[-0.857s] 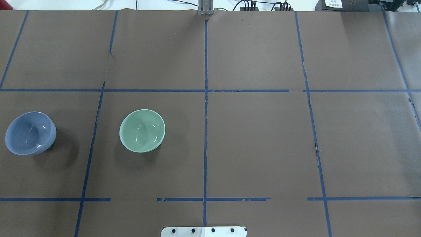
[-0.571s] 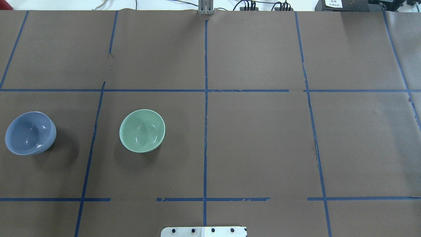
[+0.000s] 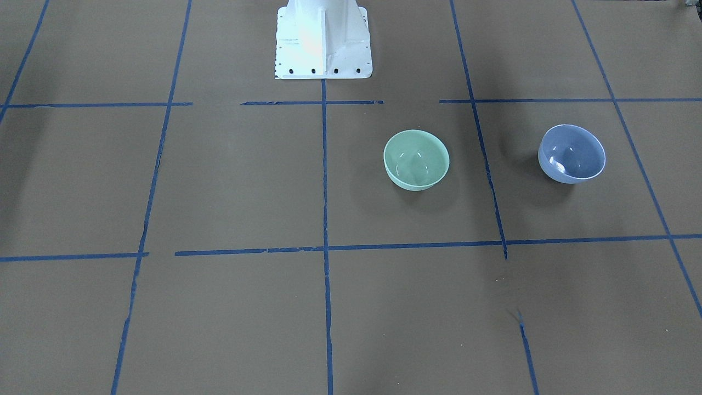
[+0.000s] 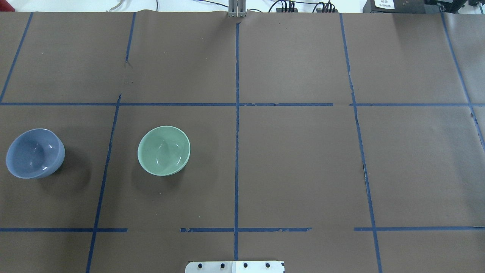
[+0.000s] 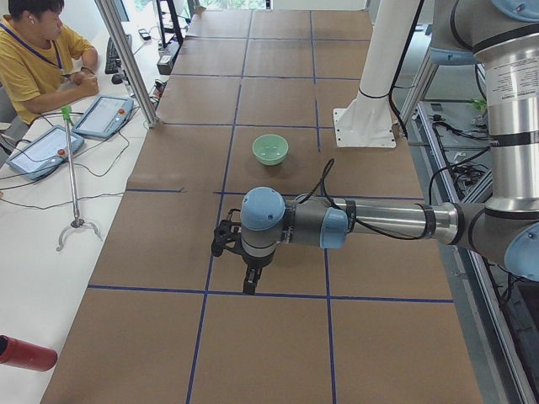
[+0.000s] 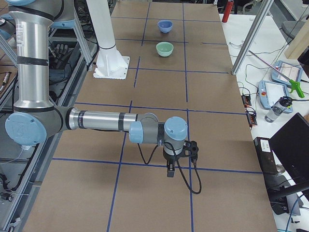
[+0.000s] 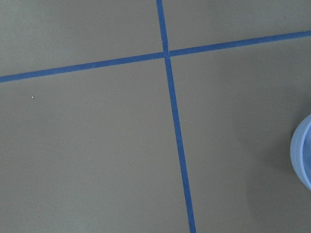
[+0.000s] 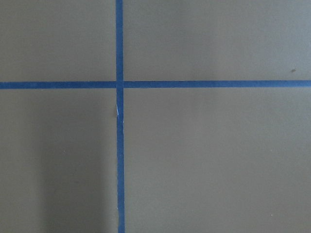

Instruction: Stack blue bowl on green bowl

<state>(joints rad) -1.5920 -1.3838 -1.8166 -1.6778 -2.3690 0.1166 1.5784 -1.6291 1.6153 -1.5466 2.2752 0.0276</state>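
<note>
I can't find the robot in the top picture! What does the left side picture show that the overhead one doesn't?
Only the left side view shows the left arm and a person in yellow. Only the overhead view shows the blue bowl. Both show the green bowl and the taped table.

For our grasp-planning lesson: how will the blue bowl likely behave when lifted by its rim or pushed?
The blue bowl shows sharp glints, so its glaze is probably slippery. It holds a clean round shape, so it is likely rigid, perhaps breakable if dropped. Its wall curves in toward the base, so a push near the rim might tip it.
</note>
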